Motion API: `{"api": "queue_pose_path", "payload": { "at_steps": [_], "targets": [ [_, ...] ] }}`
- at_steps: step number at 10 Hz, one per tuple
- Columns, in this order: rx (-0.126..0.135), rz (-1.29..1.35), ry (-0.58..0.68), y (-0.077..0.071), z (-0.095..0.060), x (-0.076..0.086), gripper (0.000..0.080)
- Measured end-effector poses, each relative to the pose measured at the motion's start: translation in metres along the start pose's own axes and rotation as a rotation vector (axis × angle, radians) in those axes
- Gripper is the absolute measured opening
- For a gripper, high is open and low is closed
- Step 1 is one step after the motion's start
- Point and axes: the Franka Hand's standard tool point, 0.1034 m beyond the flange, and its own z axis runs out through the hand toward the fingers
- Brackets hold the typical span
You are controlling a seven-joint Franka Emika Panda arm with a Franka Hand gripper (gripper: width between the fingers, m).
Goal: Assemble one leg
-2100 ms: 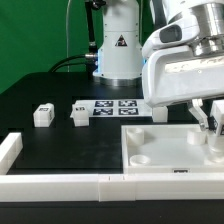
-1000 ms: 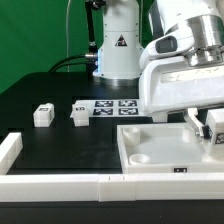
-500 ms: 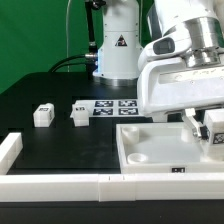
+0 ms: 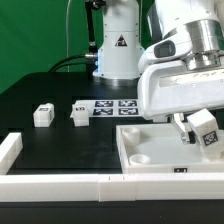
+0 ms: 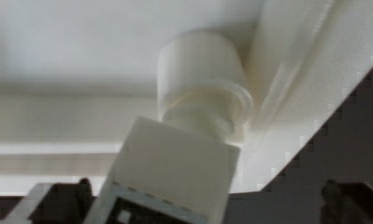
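Letting go of the leg point(image 4: 207, 129): fingers point(image 4: 183, 127) open around it, one dark finger visible on the exterior view's left of the leg, the other hidden behind it. Leg is tilted, with its square tag facing the camera. It leans on the exterior view's right part of the white panel point(image 4: 160, 148); can't tell from this view if the low end is seated.

Wrist view: leg point(image 5: 179, 150) runs down the middle, square body near the camera and round end pointing away. Round end sits over the panel point(image 5: 76, 50), just beside its raised rim point(image 5: 293, 60). Whether it is seated isn't readable here either. Dark fingers point(image 5: 58, 203) show at both lower corners. One sits against the leg; a gap shows between the leg and the other, so that side's contact is unclear. Dark table point(image 5: 352, 120) is visible past the rim.

Rest of the scene, exterior view:
- Two loose legs on the table, well apart from the panel: one point(image 4: 42, 115) at the left, the other point(image 4: 80, 114) just left of the marker board point(image 4: 115, 107). Both tags show.
- Panel has a round socket point(image 4: 142, 158) near its front left corner.
- Long white rail point(image 4: 60, 185) lies along the front edge, and a short white block point(image 4: 10, 148) sits at far left.
- Arm point(image 4: 185, 70) fills the upper right.
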Motion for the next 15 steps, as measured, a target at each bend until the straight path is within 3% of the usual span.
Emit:
{"api": "queue_pose_path", "payload": {
  "at_steps": [5,9,11,12,14,15],
  "targets": [
    [0.002,0.001,-0.002,-0.002,-0.001,0.001,0.0649],
    [0.006,-0.008,-0.003,-0.005,-0.012,0.014,0.0649],
    [0.021,-0.006,-0.051,-0.008,-0.01,0.01,0.0649],
    [0.058,0.001,-0.185,-0.017,-0.009,0.004,0.0649],
    [0.089,0.064,-0.369,-0.025,-0.012,0.007,0.0649],
    [0.092,0.081,-0.421,-0.024,-0.011,0.011,0.0649]
  ]
}}
